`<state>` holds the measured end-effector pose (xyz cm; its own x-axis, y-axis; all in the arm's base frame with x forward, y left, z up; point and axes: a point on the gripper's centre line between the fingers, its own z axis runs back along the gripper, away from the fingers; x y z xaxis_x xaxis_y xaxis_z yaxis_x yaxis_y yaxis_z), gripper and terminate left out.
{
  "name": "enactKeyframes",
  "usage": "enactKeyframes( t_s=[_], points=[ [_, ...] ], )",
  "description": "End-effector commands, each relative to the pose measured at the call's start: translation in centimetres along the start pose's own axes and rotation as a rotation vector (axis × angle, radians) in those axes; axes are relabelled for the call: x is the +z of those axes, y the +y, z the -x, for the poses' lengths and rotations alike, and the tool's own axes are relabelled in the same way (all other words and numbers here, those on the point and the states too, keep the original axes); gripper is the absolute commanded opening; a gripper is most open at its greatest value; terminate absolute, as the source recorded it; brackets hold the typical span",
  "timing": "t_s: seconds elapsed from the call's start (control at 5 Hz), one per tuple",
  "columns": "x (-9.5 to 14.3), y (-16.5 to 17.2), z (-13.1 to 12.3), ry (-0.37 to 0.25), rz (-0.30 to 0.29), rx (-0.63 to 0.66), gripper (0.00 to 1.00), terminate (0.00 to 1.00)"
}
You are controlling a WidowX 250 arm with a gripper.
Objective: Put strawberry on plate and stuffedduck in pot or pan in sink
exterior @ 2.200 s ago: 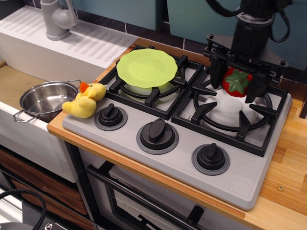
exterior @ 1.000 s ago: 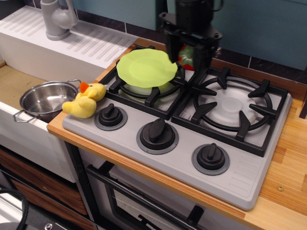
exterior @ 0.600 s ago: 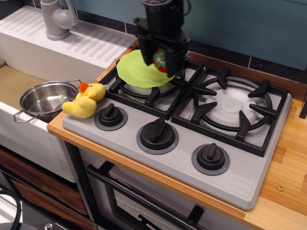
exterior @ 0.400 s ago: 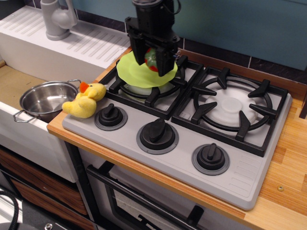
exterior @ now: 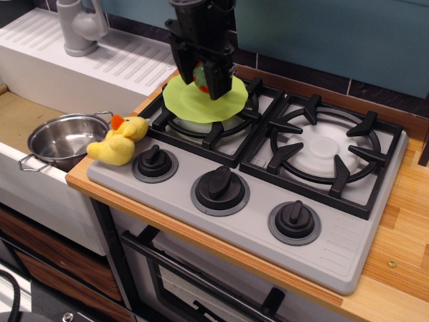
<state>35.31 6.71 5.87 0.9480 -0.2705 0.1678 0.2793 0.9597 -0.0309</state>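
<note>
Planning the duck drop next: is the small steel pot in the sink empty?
Empty: the shiny steel pot shows only bare metal inside; the yellow plush duck sits beside it.

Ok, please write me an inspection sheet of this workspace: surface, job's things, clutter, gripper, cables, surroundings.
Surface: grey toy stove set in a wooden counter.
Job's things: strawberry held over the lime-green plate on the left burner; stuffed duck on the stove's left corner; steel pot in the sink.
Clutter: nothing seen.
Gripper: gripper shut on the strawberry, above the plate.
Cables: black cable at the bottom-left corner of the view.
Surroundings: grey faucet, ribbed drainboard, teal wall.
</note>
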Motion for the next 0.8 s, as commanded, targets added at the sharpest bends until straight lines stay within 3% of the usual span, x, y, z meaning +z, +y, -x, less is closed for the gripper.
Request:
enactKeyframes(
  t_s=[0.0, 0.6],
  points=[
    [0.8, 0.2, -1.0, -0.059, -0.034, -0.012, 1.0, 0.0],
    [3.2, -1.8, -1.3, -0.004, -0.047, 0.03, 1.0, 0.0]
  ],
)
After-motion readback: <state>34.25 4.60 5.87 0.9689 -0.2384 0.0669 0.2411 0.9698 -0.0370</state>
